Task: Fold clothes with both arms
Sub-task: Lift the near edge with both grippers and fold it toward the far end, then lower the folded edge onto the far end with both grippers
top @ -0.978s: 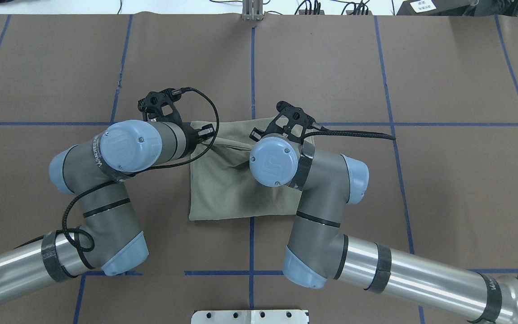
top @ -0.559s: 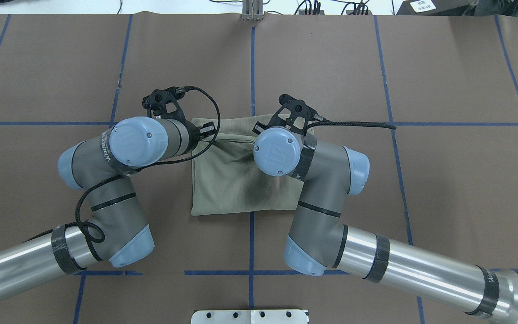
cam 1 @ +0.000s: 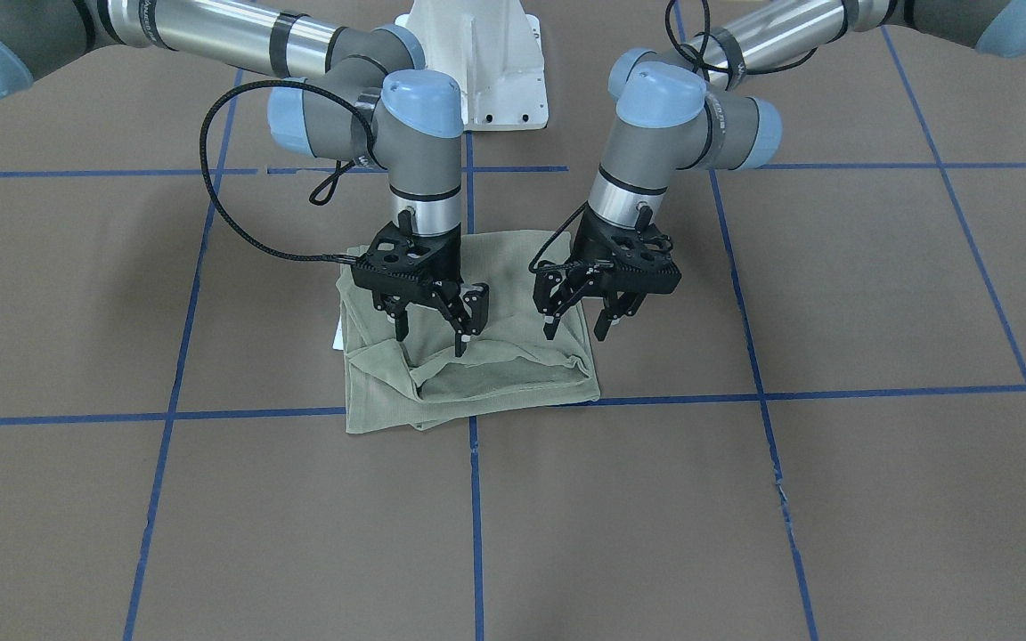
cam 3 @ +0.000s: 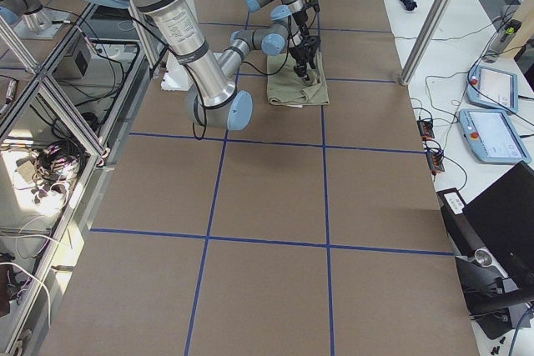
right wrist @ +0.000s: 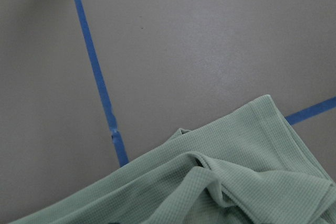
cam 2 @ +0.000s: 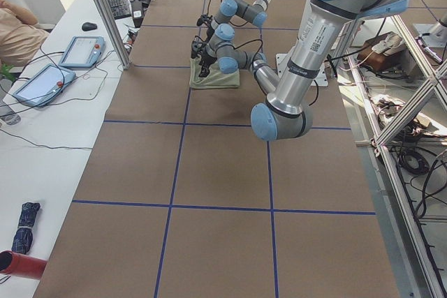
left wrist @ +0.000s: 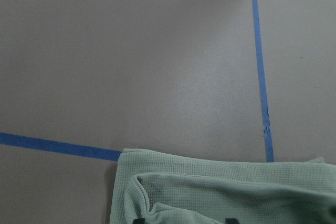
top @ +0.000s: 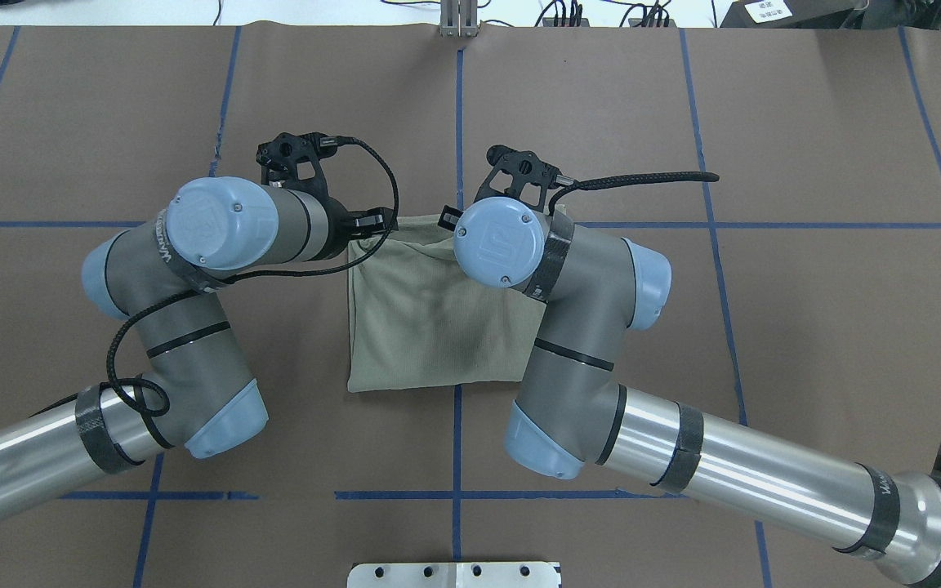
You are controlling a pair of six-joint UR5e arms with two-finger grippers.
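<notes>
The sage-green clothes (cam 1: 477, 378) lie folded into a rough rectangle on the brown table (cam 1: 745, 499), shown from above as a flat block (top: 430, 318). A white tag (cam 1: 336, 339) peeks out at one edge. Both arms hang over the far folded edge. My left gripper (cam 1: 576, 328) is open just above the shirt's corner, with nothing between its fingers. My right gripper (cam 1: 433, 335) is open too, its fingertips just above the rumpled top layer. Each wrist view shows the shirt's edge (left wrist: 220, 198) (right wrist: 220, 182) and bare table beyond it.
Blue tape lines (top: 458, 122) divide the brown table cover into squares. The white pedestal base (cam 1: 477, 62) stands behind the arms. A side desk holds tablets (cam 2: 80, 50), and a person (cam 2: 14, 29) sits beside it. Metal frame posts (cam 3: 442, 14) rise at the table's edge.
Both grippers have let go of the shirt's far edge and moved farther out from the robot. The fabric that was pulled into creases toward them still lies in rumpled folds.
</notes>
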